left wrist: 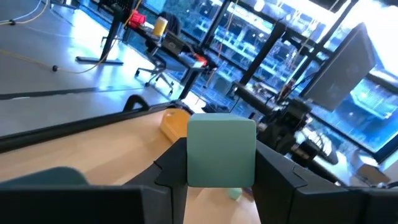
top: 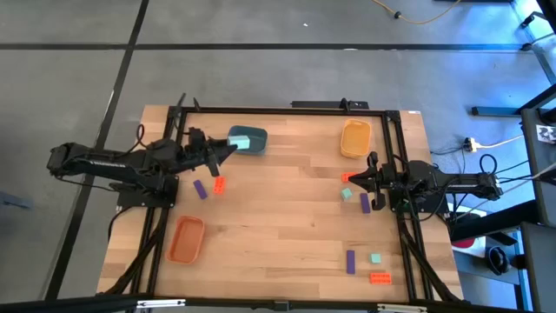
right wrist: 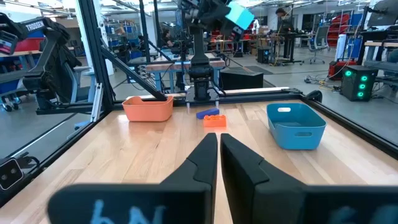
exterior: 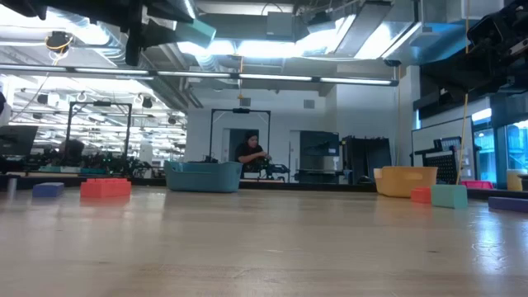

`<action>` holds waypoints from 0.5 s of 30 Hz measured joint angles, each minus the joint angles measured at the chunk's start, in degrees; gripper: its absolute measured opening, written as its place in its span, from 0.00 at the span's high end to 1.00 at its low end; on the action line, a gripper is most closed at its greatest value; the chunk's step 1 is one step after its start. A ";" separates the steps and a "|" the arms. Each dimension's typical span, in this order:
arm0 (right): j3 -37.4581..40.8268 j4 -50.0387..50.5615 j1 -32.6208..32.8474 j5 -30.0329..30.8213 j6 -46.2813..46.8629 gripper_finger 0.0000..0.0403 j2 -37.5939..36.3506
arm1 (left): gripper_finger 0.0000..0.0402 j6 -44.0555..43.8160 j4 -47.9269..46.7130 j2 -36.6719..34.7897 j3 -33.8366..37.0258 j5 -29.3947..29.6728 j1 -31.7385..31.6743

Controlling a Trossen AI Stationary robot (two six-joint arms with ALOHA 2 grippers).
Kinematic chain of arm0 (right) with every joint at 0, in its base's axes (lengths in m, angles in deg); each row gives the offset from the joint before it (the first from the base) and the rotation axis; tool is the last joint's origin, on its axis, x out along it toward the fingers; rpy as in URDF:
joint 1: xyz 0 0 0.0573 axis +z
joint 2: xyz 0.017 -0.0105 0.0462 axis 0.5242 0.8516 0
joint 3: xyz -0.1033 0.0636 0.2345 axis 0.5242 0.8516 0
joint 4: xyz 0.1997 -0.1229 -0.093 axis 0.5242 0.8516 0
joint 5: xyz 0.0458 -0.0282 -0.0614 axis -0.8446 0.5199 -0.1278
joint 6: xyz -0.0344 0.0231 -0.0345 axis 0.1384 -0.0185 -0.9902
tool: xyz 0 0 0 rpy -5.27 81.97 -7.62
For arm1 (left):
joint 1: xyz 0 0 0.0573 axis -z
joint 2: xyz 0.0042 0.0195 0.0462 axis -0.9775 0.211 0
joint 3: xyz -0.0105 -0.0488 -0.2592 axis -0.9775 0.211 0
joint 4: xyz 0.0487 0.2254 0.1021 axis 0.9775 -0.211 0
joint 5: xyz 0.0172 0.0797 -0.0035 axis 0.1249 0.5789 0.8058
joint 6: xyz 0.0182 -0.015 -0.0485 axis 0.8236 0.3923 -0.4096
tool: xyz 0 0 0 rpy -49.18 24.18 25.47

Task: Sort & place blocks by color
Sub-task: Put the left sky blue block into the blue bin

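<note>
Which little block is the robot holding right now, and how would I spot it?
Find the blue tray at the table's far edge. Just beside it, the left gripper holds a pale teal block in the air. The other blocks all lie on the wood.

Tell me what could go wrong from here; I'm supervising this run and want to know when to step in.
1. The left gripper holds a teal block raised near the blue tray; released off-centre, it may hit the rim and bounce out.
2. A purple block and an orange-red block lie below that arm; a low sweep could scatter them.
3. The right gripper waits shut beside blocks near the yellow-orange tray.
</note>
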 joint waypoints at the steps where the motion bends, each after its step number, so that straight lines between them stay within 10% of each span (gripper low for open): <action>1: 0.00 0.00 0.01 0.00 -0.02 0.94 -0.01 | 0.69 0.22 -0.04 -0.14 -0.01 0.00 -0.01; 15: 0.00 0.00 0.00 0.00 0.00 0.94 0.01 | 0.69 6.30 -0.15 -1.96 -0.22 -5.50 -0.07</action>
